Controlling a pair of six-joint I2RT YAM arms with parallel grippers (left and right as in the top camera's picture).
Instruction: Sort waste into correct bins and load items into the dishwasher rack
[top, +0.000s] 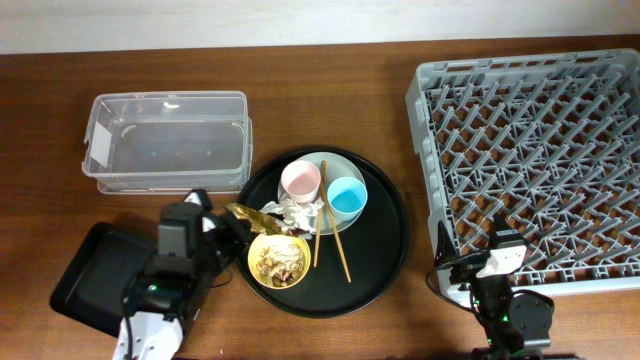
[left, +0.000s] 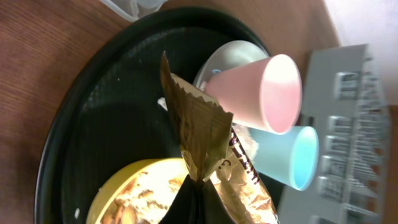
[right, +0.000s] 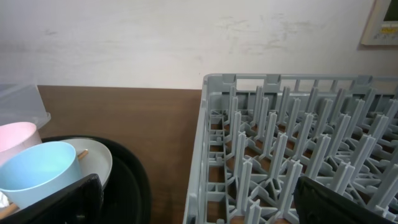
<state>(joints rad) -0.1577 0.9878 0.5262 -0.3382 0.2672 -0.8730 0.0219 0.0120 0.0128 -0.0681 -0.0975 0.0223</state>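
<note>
On the table, at the left rim of the round black tray (top: 388, 252), the left gripper (left: 194, 199) is pinching the small brown wrapper (left: 198, 127) between its pressed-together fingers. The wrapper is standing just beside the yellow bowl (top: 253, 266), which is holding the food scraps (top: 280, 262). The pink cup (top: 300, 180) and the light blue cup (top: 347, 197) are sitting on the plate (top: 335, 163). The crumpled napkin (top: 300, 212) is lying at the plate's front edge, and the chopsticks (top: 335, 240) are lying across the plate and tray. The clear box (top: 165, 98) is sitting behind the left arm and the shallow black tray (top: 85, 290) partly beneath it. The right gripper (right: 199, 210), fingers spread wide, is hanging at the near-left corner of the dishwasher rack (top: 540, 140).
</note>
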